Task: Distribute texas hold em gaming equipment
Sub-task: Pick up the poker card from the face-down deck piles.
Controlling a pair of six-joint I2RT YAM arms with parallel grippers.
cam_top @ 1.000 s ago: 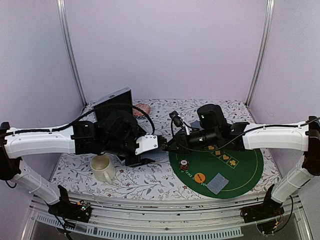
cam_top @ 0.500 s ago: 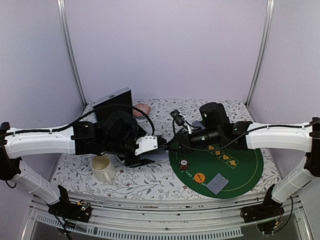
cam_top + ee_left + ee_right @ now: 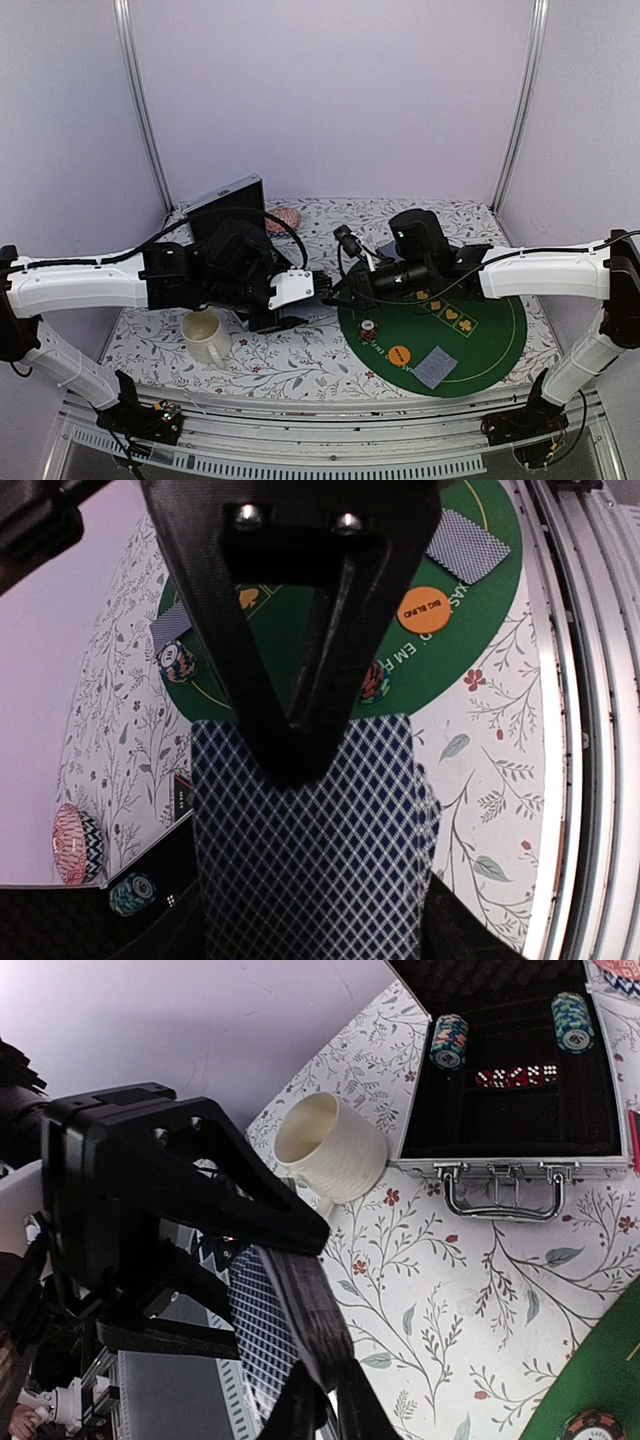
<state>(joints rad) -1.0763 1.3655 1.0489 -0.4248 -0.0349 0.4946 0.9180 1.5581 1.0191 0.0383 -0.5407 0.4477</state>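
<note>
The left arm (image 3: 80,283) and right arm (image 3: 545,272) have white shells on the long links and black housings at the wrists. Right of the cream mug (image 3: 207,335), a white block (image 3: 293,289) caps the left wrist, and a black cable (image 3: 298,238) loops beyond it. 2 silver screws (image 3: 247,518) stud the black finger (image 3: 290,520) of the left gripper (image 3: 296,770).

Pale lilac walls (image 3: 330,90) all round; silver corner posts (image 3: 140,100); floral-patterned table (image 3: 300,362) evenly lit.
</note>
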